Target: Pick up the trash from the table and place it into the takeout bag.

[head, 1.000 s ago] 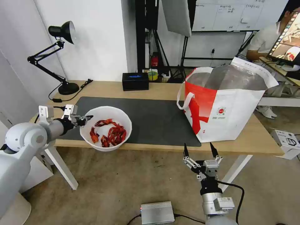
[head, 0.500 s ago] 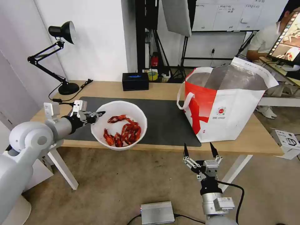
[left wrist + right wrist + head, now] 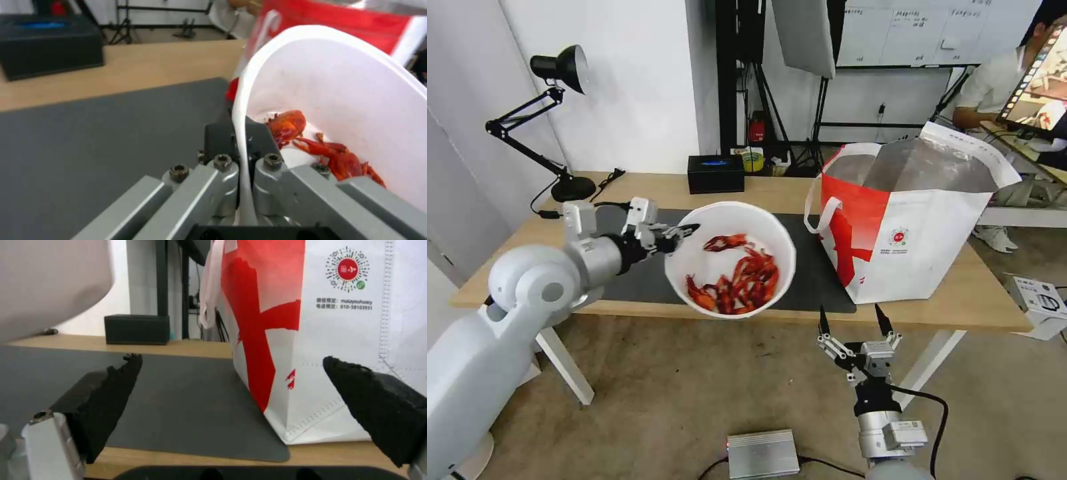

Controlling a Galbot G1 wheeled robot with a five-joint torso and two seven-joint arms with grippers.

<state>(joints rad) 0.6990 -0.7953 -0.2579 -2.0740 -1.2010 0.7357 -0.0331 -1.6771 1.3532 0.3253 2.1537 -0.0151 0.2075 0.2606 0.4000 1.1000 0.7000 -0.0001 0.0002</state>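
Bowl (image 3: 730, 259) in left hand (image 3: 675, 235), now higher, nearer takeout bag (image 3: 904, 220)

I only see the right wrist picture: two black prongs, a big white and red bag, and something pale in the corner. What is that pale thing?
Observer: It's a white bowl of red shells, held tilted in the air.
Operator: Held by what?
Observer: The left gripper. In its wrist view, the jaws pinch the bowl's rim.
Operator: Is the bag open on top?
Observer: Yes. The head view shows the takeout bag standing open, with its silver lining visible.
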